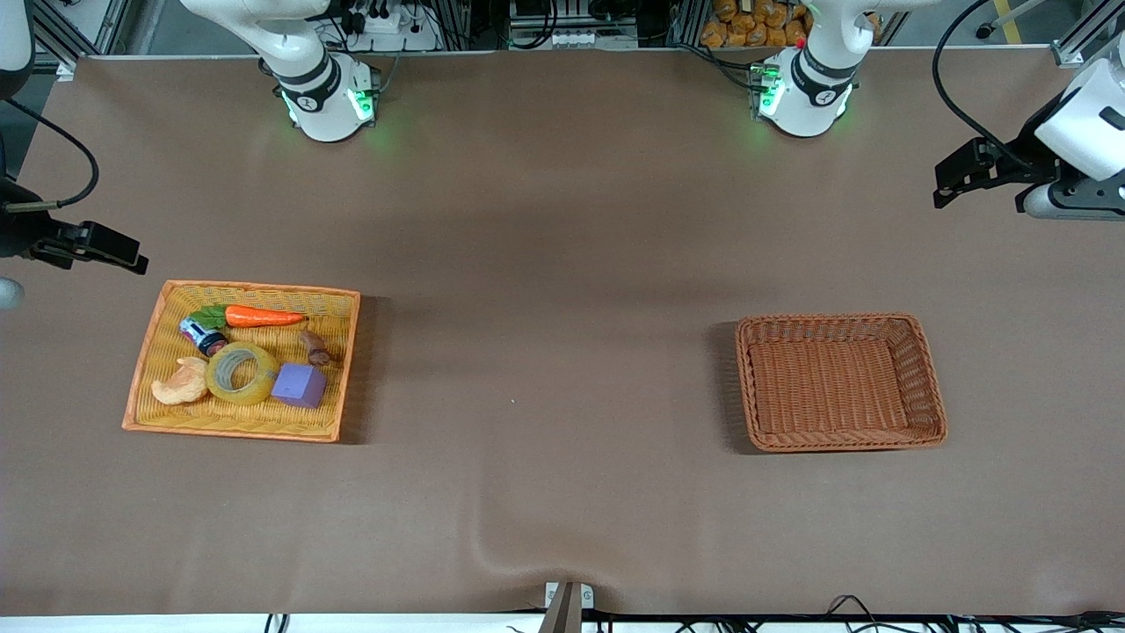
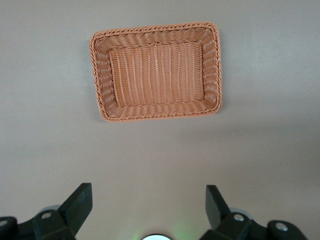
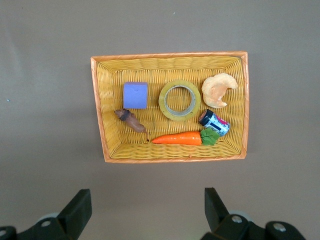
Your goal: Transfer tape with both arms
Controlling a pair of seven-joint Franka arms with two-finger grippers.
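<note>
The tape (image 1: 239,394) is a yellowish ring lying flat in a yellow wicker basket (image 1: 255,287) at the right arm's end of the table. It lies between a purple cube (image 1: 300,385) and a croissant-shaped piece (image 1: 181,384). In the right wrist view the tape (image 3: 165,100) lies in the same basket (image 3: 170,56). My right gripper (image 1: 134,258) is open and empty, up in the air over the table beside that basket; its jaws (image 3: 147,200) stand wide apart. My left gripper (image 1: 945,189) is open and empty, high over the left arm's end of the table (image 2: 148,200).
The yellow basket also holds a carrot (image 1: 262,316), a small can (image 1: 202,336) and a brown piece (image 1: 315,348). A brown wicker basket (image 1: 923,378) with nothing in it stands at the left arm's end and also shows in the left wrist view (image 2: 155,30).
</note>
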